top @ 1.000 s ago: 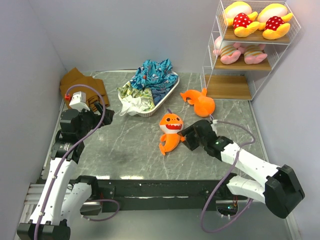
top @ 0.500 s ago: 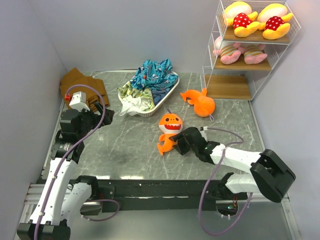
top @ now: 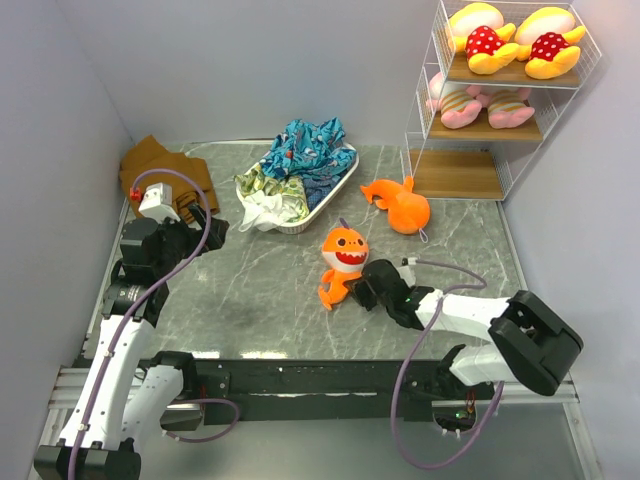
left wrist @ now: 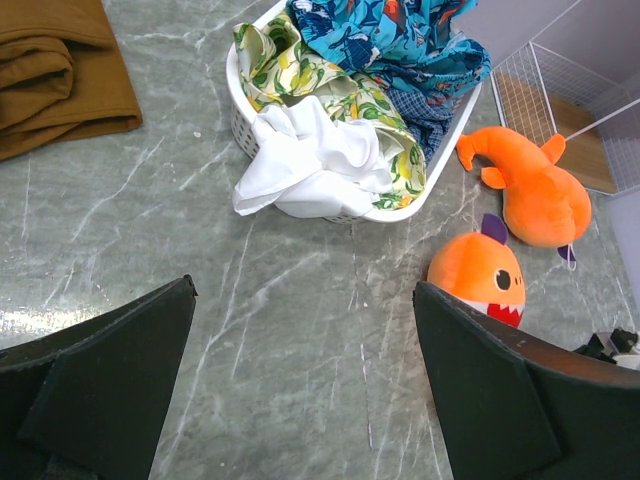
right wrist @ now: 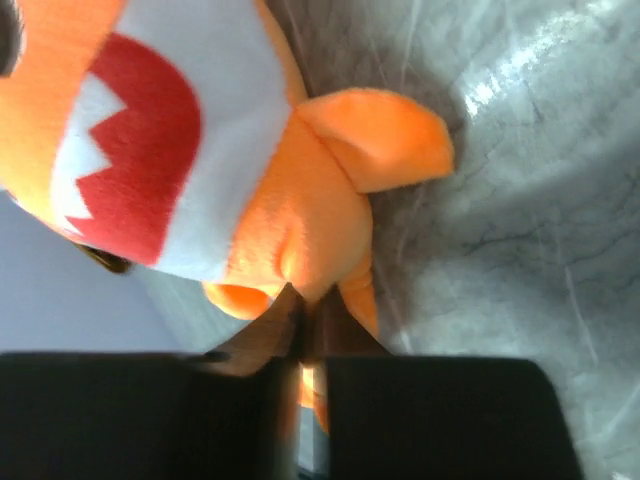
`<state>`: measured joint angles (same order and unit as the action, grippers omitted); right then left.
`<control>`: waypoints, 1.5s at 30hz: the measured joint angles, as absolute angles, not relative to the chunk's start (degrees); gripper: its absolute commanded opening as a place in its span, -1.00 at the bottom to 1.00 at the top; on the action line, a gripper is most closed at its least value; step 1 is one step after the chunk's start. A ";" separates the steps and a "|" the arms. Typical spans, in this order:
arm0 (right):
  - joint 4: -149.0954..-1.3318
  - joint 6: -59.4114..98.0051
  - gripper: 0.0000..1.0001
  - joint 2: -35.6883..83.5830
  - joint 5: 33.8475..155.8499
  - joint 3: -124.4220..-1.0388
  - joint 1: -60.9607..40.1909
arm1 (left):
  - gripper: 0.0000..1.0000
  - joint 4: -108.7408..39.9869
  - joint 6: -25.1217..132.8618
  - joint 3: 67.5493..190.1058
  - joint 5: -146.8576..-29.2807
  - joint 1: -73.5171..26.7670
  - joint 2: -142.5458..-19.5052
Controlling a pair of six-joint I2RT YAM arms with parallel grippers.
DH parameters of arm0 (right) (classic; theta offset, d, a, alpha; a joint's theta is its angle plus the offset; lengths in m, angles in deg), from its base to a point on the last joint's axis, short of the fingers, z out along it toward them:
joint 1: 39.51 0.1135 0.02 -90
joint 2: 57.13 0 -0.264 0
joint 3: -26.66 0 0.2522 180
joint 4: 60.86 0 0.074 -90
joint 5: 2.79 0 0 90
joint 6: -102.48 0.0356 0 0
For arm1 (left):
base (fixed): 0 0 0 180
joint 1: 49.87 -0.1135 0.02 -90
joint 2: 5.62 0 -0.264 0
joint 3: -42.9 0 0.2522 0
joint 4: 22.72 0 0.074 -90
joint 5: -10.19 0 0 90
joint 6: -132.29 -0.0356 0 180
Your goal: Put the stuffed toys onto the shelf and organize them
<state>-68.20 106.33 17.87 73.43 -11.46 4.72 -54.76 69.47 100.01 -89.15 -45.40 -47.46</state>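
An orange shark toy [top: 342, 262] with a red toothed mouth lies mid-table, and it fills the right wrist view [right wrist: 290, 200]. My right gripper [top: 362, 290] is shut on this shark, its fingertips [right wrist: 310, 315] pinching the plush of its lower body. A second orange shark [top: 400, 205] lies near the shelf [top: 428, 95]. Two yellow toys [top: 485, 40] sit on the shelf's top board and two pink toys [top: 462, 105] on the middle one. The bottom board [top: 455, 172] is bare. My left gripper [left wrist: 303, 290] hangs open over the table at the left, holding nothing.
A white oval tray [top: 340, 183] heaped with blue-patterned and white cloth stands at the back centre. A brown folded cloth [top: 160, 165] lies in the back left corner. Grey walls close in the table on the left, the back and the right.
My right gripper slid left up to the near shark and shut on its lower body. The shark shifted slightly. The left arm has not moved.
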 measured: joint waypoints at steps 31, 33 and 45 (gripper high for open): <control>-75.31 48.93 -1.00 -4.16 55.77 -23.89 -31.15 | 0.93 -54.76 69.47 100.01 -89.24 -45.40 -47.57; -72.68 46.94 -1.00 -1.74 59.77 -23.89 -35.79 | 0.93 -54.76 69.47 100.01 -89.24 -45.40 -47.57; -65.06 42.98 -0.96 19.44 81.40 -27.91 -52.99 | 0.93 -54.74 69.47 100.01 -89.30 -45.40 -47.60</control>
